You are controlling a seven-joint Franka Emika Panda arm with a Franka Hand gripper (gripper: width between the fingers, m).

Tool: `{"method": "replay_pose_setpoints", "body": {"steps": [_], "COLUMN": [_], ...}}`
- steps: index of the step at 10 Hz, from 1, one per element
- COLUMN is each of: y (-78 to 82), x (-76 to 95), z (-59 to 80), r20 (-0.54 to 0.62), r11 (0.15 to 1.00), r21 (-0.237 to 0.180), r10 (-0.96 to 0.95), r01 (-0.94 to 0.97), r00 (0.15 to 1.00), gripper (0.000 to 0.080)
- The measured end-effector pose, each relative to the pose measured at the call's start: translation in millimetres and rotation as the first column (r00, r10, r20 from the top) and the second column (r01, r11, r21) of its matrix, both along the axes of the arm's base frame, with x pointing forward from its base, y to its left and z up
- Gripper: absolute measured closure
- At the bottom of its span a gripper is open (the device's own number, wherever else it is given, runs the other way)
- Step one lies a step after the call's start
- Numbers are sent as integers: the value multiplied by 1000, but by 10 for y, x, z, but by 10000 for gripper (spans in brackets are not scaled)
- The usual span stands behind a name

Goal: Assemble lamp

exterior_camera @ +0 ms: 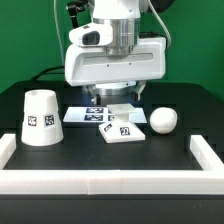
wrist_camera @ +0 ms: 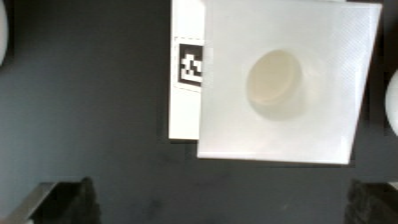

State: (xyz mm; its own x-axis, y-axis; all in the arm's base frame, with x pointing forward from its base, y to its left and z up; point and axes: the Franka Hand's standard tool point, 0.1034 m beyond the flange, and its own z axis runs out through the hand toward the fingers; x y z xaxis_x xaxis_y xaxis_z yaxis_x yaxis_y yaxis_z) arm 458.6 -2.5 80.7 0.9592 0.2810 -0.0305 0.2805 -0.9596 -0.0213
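The square lamp base [exterior_camera: 122, 130] lies on the black table, with a tag on the edge that faces the exterior view. In the wrist view the base [wrist_camera: 302, 120] fills the middle, with its round socket [wrist_camera: 274, 80] and a tag [wrist_camera: 191, 68] on its side. My gripper [exterior_camera: 113, 100] hangs just above and behind the base, open and empty. Its dark fingertips [wrist_camera: 63, 200] show wide apart, clear of the base, with the gripper's middle [wrist_camera: 217, 205] over bare table. The tapered shade [exterior_camera: 40, 118] stands at the exterior view's left. The ball bulb [exterior_camera: 163, 120] lies at the right.
The marker board [exterior_camera: 85, 113] lies flat behind the base, partly under the arm. A white raised border [exterior_camera: 110, 183] runs along the table's front and both sides. White curved edges [wrist_camera: 390, 105] show at the rims of the wrist view.
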Motion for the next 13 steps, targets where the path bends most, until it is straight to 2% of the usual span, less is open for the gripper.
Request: {"method": "replay_pose_setpoints", "body": {"steps": [1,6,8,11,13], "y": [5,96,169,164,160], "x": [1,-216,-241,-264,-270], "z": [3,-147,-169,-273,-293], "r20": [0,-14,-19,-22,-25], "r11": [1000,1000,1000,1000,999], "r21": [1,3,4,6,7], "r10": [0,13,26,30,31], "r01": [0,-13,-25,-30,-31], "r00": [1000,1000,1000,999,999], "gripper": [100,100,100,100,100]}}
